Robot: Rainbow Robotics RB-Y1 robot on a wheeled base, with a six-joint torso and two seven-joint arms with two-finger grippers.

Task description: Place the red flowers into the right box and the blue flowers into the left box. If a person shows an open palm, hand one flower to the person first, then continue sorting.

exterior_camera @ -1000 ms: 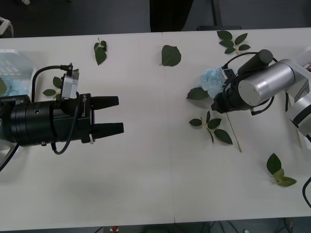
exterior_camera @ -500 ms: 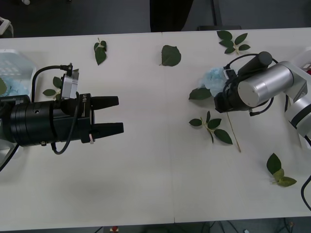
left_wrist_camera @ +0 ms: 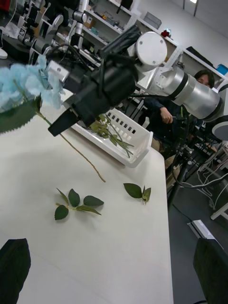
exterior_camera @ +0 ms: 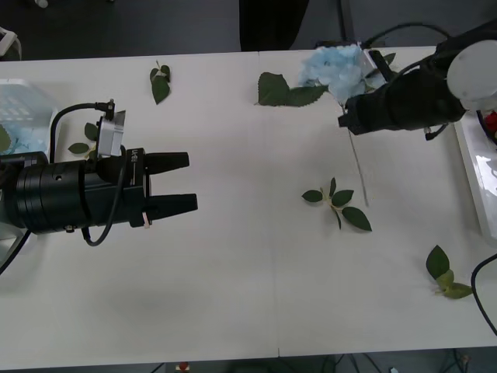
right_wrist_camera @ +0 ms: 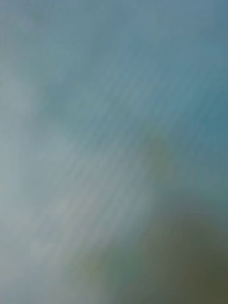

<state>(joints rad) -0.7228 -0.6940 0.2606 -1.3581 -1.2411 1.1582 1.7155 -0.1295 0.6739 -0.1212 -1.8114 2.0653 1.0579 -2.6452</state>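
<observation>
One blue flower point(exterior_camera: 332, 66) now airborne.

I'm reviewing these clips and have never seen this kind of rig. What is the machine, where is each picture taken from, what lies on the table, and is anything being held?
This is a two-armed robot at a white table. The front view looks down from above its arms; the other two come from cameras on each wrist.

The right gripper, a black two-finger claw, is shut on a blue flower, a pale-blue cluster lifted off the table with its thin stem hanging below. The right wrist view is a blur of blue, likely that bloom close up.

The left gripper is open and idle over the table's left side. Its wrist camera looks across at the right arm and the flower.

Loose green leaf sprigs lie scattered about. The left box, a white tray, already holds something pale blue; the right box holds green stems.
</observation>
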